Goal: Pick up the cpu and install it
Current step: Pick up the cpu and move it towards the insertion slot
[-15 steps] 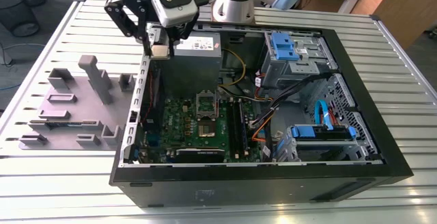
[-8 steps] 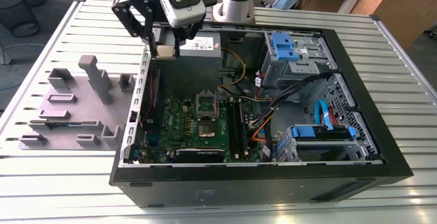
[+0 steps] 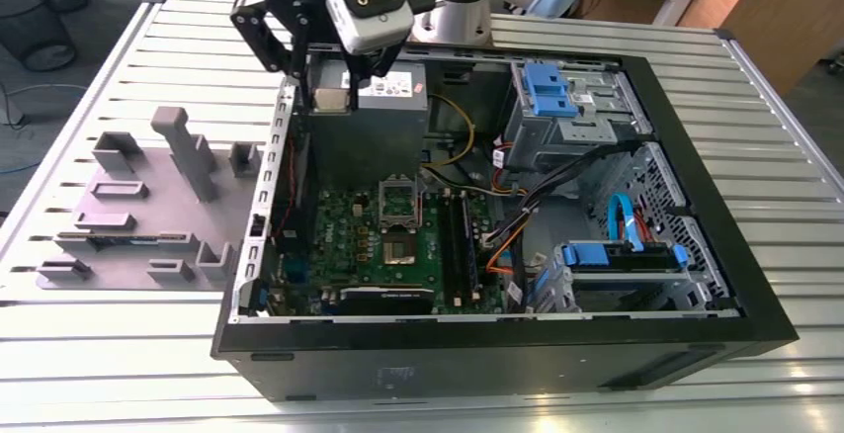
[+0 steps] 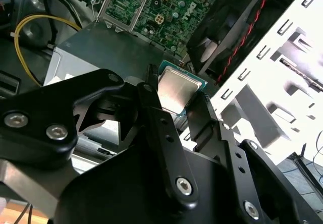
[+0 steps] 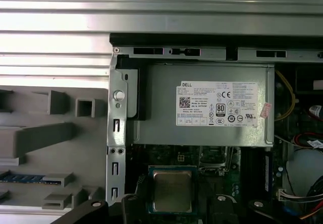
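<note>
The cpu (image 3: 330, 100) is a small square chip with a pale silver top and a green rim. It hangs above the back left corner of the open PC case (image 3: 738, 285), over the grey power supply (image 3: 385, 92). My gripper (image 3: 331, 97) is shut on it, one black finger on each side. The second wrist view shows the cpu (image 4: 176, 90) pinched between the fingers (image 4: 151, 100). In the first wrist view the cpu (image 5: 172, 189) lies just in front of the power supply (image 5: 202, 103). The motherboard socket (image 3: 399, 246), its dark metal frame (image 3: 398, 196) flipped up, sits lower in the case.
Grey stepped holder blocks (image 3: 145, 206) stand on the slatted table at the exterior view's left of the case. Blue drive bays (image 3: 560, 89), cables (image 3: 508, 225) and a yellow wire (image 4: 30, 27) crowd the case's other side. A black fan (image 4: 227, 27) lines the case wall.
</note>
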### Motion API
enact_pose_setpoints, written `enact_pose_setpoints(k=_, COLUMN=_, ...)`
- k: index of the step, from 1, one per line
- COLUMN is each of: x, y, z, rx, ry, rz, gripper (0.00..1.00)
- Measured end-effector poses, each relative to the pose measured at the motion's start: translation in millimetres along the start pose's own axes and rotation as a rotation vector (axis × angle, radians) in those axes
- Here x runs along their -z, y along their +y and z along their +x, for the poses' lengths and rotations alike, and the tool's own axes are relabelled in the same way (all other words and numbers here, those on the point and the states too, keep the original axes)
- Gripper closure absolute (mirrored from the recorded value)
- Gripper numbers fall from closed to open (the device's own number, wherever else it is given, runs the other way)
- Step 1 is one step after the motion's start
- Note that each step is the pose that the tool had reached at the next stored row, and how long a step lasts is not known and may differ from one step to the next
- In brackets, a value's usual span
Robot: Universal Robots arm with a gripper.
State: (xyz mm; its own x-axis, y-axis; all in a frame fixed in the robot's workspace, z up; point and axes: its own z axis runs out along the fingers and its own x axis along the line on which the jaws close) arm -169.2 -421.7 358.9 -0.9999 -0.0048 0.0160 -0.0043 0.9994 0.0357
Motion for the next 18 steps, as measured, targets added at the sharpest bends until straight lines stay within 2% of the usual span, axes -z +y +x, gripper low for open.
enact_pose_setpoints(k=18, x=0.0, y=0.0, z=-30.1, rx=0.000, ry=0.0000, rz=0.0000, gripper=0.53)
